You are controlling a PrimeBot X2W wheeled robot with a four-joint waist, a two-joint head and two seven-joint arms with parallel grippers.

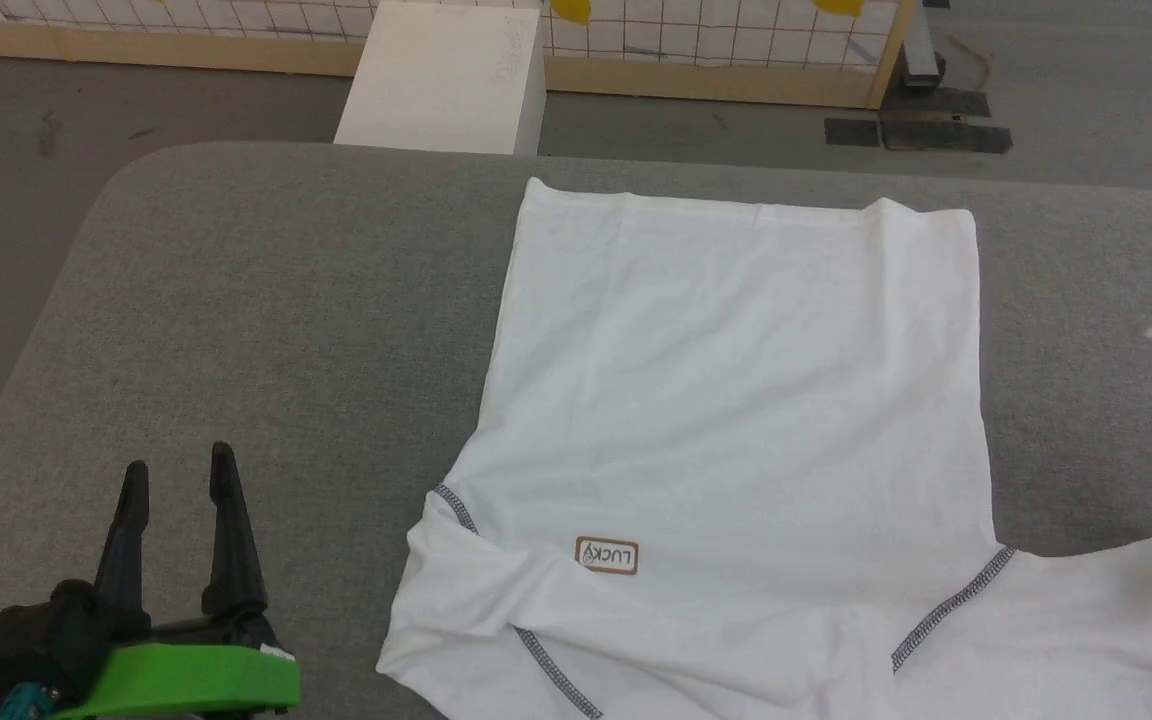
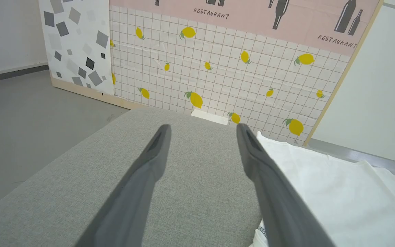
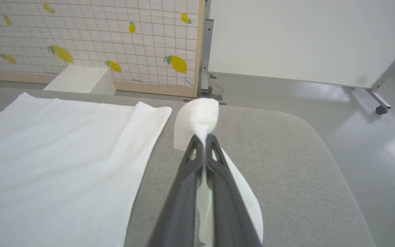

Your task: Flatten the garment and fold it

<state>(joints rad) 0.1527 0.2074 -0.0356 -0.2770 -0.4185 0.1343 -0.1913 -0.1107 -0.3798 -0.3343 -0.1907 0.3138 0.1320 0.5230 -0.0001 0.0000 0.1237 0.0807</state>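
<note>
A white long-sleeved garment [image 1: 736,400] lies spread on a grey padded table [image 1: 286,300], its straight hem at the far side and its grey-stitched shoulder seams at the near side. A small brown-bordered "LUCKY" patch [image 1: 607,556] sits near the left seam, where the cloth bunches into a few folds. The body of the shirt is mostly smooth, with shallow creases.

The robot's left gripper [image 1: 179,457] hovers over bare table at the near left, well apart from the shirt, its two dark fingers spread wide and holding nothing. In the right wrist view, the right gripper [image 3: 203,137] has its fingers pressed together, pinching the end of the right sleeve [image 3: 197,116]. The cuff flops past the fingertips, while the rest of the sleeve runs back beneath them over the table's right side.

Beyond the table's far edge, a white box [image 1: 446,80] stands on the floor against a lemon-patterned panel [image 2: 218,68].
</note>
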